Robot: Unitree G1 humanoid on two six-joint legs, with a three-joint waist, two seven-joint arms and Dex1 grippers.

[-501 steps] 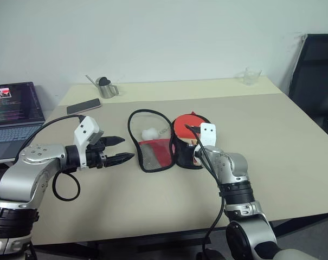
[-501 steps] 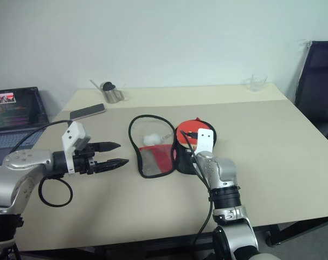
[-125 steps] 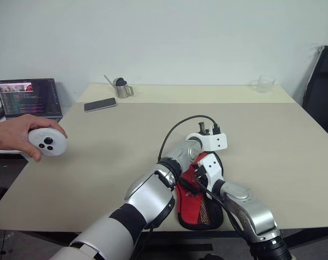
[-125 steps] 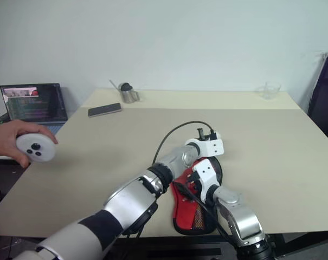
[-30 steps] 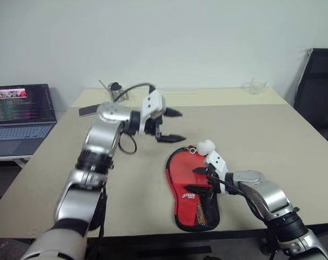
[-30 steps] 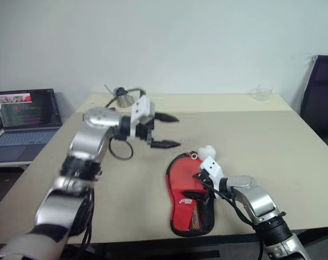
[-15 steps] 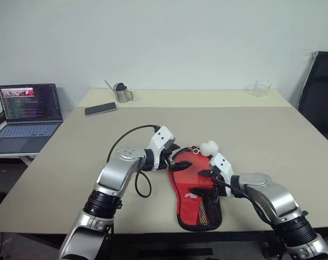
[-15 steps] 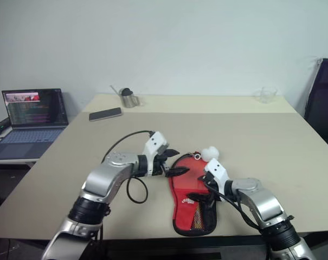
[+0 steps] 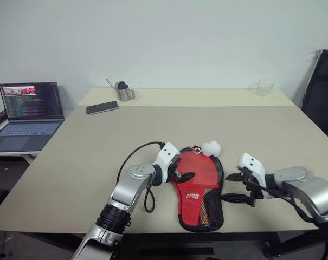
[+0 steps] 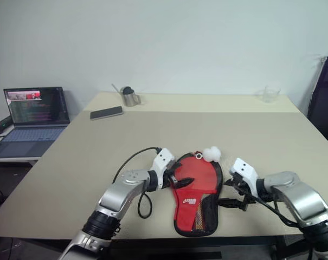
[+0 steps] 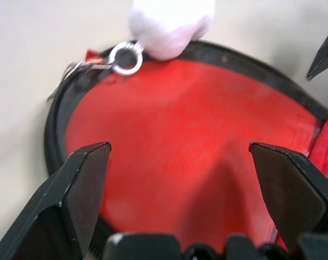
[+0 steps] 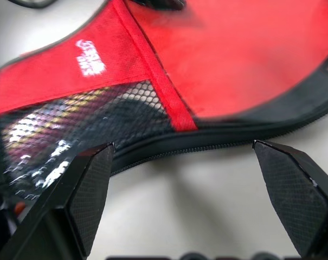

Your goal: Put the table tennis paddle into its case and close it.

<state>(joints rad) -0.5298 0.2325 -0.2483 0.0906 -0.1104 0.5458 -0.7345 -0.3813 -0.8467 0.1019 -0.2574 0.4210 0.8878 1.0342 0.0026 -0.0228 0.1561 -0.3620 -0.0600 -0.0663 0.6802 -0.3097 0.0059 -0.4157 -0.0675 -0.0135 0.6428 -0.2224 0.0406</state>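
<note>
The right claw [image 9: 232,187] has pulled off the case [image 9: 199,187]; both claws, left claw [image 9: 181,168] included, gape empty. Case's long axis runs upper-to-lower frame, pom-pom [image 9: 210,147] uppermost.

A white logo was printed on the red side of the case [image 9: 198,188], above its mesh panel, but its letters could not be made out. Lines of text were shown on the laptop [image 9: 31,101] screen, too small to be read.
</note>
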